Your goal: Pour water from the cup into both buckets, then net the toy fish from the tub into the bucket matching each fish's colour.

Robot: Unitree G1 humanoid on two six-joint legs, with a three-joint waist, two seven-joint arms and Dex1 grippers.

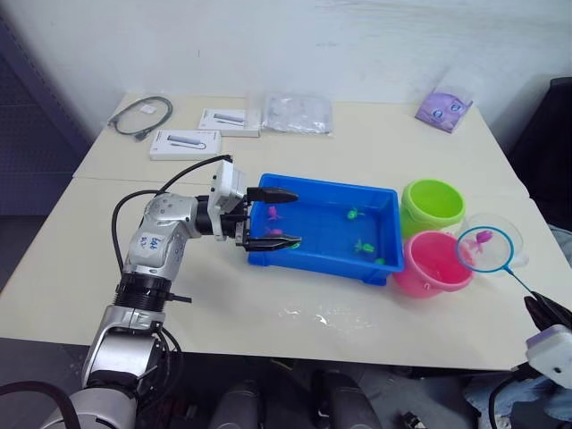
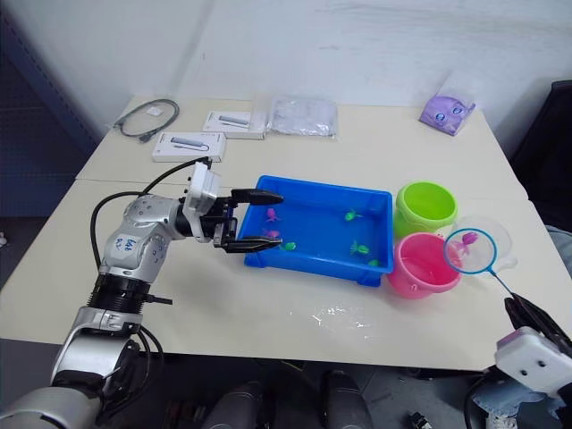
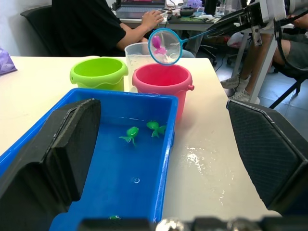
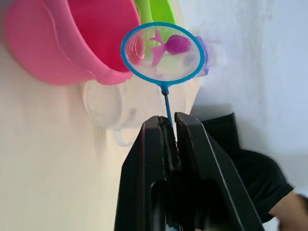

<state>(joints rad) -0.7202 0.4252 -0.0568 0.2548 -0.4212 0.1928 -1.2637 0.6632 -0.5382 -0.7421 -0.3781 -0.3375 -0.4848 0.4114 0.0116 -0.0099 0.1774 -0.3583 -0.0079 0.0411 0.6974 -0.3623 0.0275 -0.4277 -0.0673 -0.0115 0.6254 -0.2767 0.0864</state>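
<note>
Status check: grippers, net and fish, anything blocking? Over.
Left gripper open above tub's left end. Right gripper shut on net, pink fish inside, beside pink bucket. Nothing blocking.

— What sort of place is this?
— An office or lab workroom. Pale counter (image 1: 268,295) against a plain white wall (image 1: 295,45), with a coiled cable (image 1: 141,116) and boxed accessories (image 1: 184,143) on it.
— Anything else?
— A person (image 3: 96,26) sits typing at a laptop (image 3: 139,7) on another desk.
</note>
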